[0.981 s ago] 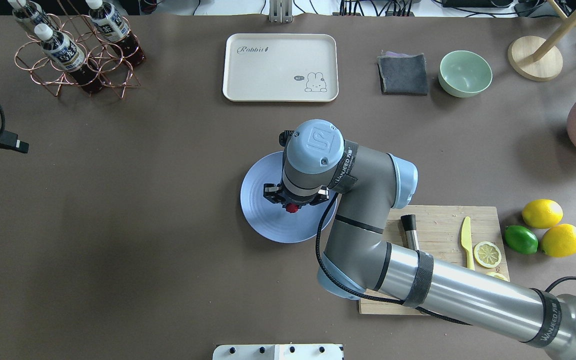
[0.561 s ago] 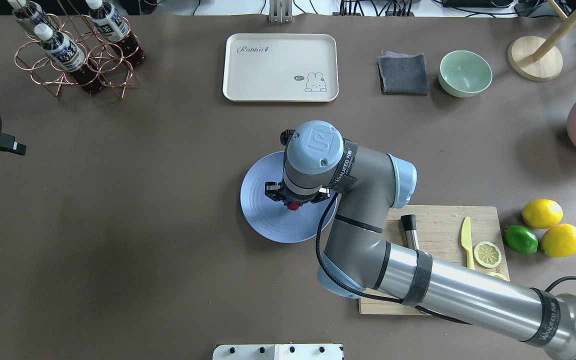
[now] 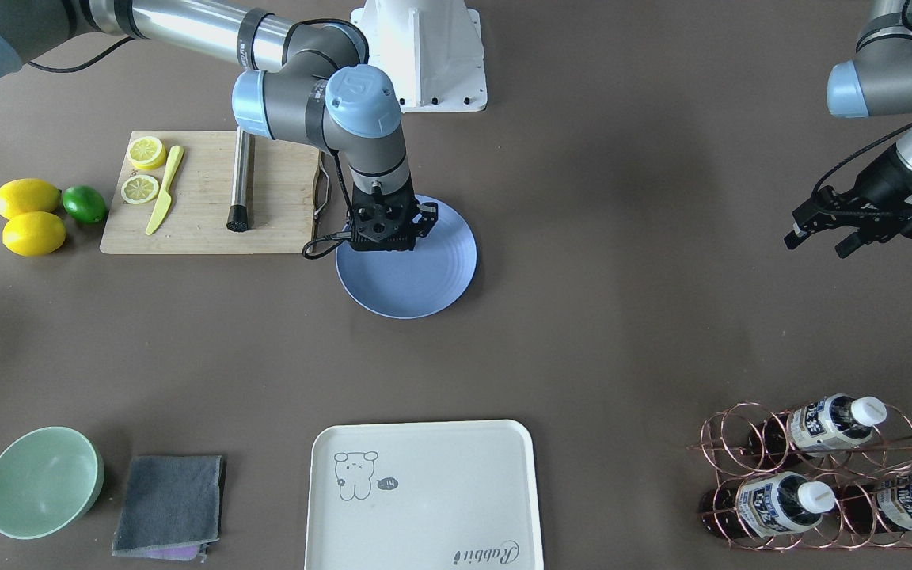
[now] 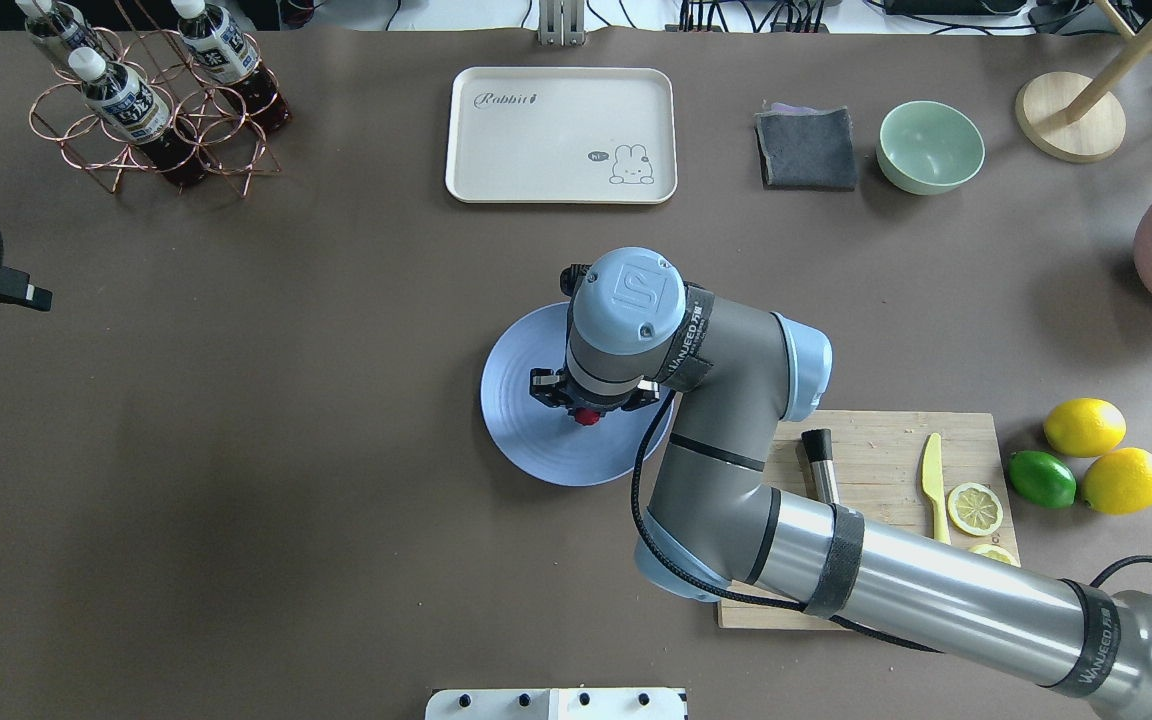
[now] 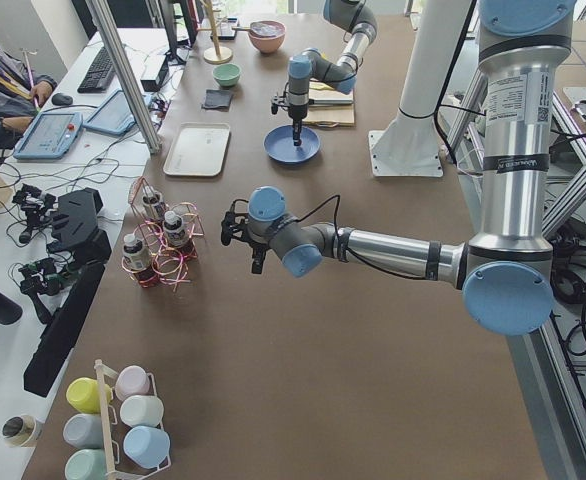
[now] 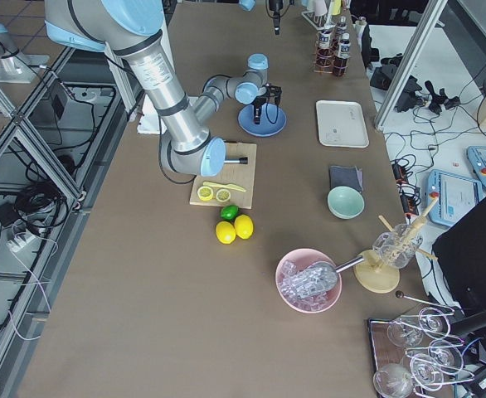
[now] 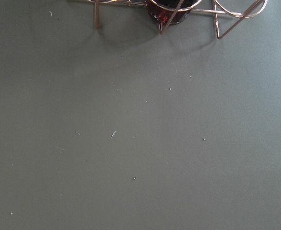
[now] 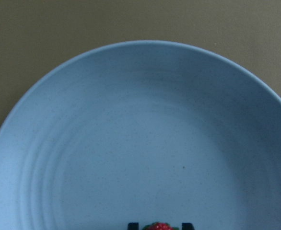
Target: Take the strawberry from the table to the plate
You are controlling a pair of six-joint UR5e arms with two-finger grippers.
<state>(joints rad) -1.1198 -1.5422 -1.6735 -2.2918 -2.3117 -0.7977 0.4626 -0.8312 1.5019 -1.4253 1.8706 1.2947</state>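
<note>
The strawberry (image 4: 587, 416) is a small dark-red berry held just above the round blue plate (image 4: 526, 440). My right gripper (image 4: 587, 405) points straight down over the plate's middle and is shut on the berry. In the right wrist view the strawberry (image 8: 159, 226) shows at the bottom edge between two dark fingertips, with the plate (image 8: 131, 120) filling the frame below. The front-facing view hides the berry behind the right gripper (image 3: 383, 241). My left gripper (image 3: 818, 244) hangs open and empty over bare table far to the side, near the bottle rack.
A wooden cutting board (image 4: 886, 470) with a yellow knife, lemon slices and a metal tool lies right of the plate. Two lemons and a lime (image 4: 1041, 478) sit beyond it. A cream tray (image 4: 561, 135), grey cloth (image 4: 806, 150), green bowl (image 4: 931, 147) and copper bottle rack (image 4: 151, 110) line the far side.
The right wrist has shifted very slightly toward the robot, still holding the strawberry over the plate. Nothing was released or grasped.
</note>
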